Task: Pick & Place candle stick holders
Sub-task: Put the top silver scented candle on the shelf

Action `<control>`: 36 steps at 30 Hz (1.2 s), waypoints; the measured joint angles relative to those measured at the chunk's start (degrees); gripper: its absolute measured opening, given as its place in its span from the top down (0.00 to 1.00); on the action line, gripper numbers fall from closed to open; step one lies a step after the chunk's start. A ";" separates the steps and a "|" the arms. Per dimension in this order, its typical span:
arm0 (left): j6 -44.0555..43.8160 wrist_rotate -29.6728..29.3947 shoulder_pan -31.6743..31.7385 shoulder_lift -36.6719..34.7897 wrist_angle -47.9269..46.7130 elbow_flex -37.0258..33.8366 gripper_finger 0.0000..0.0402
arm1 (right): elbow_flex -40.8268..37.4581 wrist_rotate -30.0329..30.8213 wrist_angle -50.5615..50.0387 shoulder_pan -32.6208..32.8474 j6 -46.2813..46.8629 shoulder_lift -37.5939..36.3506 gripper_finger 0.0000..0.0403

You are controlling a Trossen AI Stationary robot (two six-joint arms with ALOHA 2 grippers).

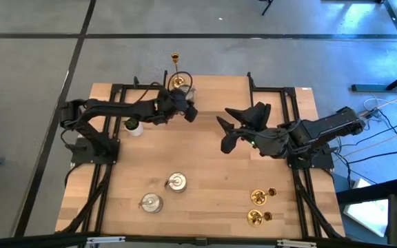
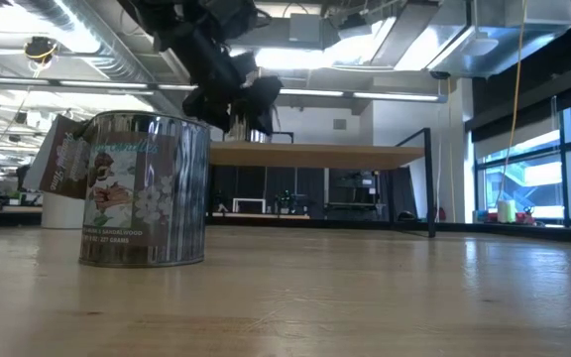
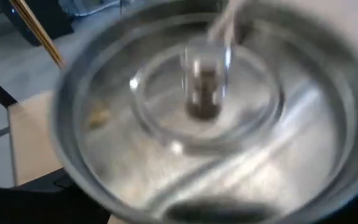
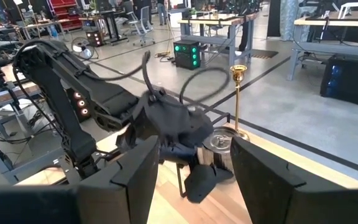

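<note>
A squat silvery-glass candle stick holder [image 4: 219, 142] is at the table's far edge, beside a tall gold holder [image 1: 176, 69] that stands upright on its round base. The silvery one fills the left wrist view [image 3: 204, 112], seen from above onto its wide round metal top. My left gripper [image 1: 187, 105] hovers right over it, its fingers spread wide in the low view [image 2: 234, 107]. My right gripper [image 1: 223, 132] stands open in mid-air over the table's middle right, with nothing between its fingers [image 4: 194, 155]. My left gripper is spread around the silvery holder by the gold one. The gripper's own body hides the place, so I cannot tell whether a finger touches it.
Two more silvery holders [image 1: 176, 182] [image 1: 150, 202] stand near the front left; one looms large in the low view [image 2: 147, 188]. Two gold holders [image 1: 260, 196] [image 1: 257, 217] stand at the front right. A tiny white pot with a green plant [image 1: 133, 126] sits under the left arm.
</note>
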 joint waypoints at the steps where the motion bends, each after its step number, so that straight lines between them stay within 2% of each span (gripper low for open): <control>1: 0.46 -0.35 -0.02 -0.52 0.37 0.00 0.05 | 0.00 0.00 -0.02 0.04 0.00 0.00 0.49; 6: 2.56 -2.15 0.02 -1.41 0.59 0.02 0.04 | -0.01 0.00 0.00 0.02 0.00 0.00 0.49; 36: 5.27 -0.32 0.39 -1.37 -0.24 0.04 0.01 | 0.00 1.05 0.02 1.00 -0.04 0.00 0.49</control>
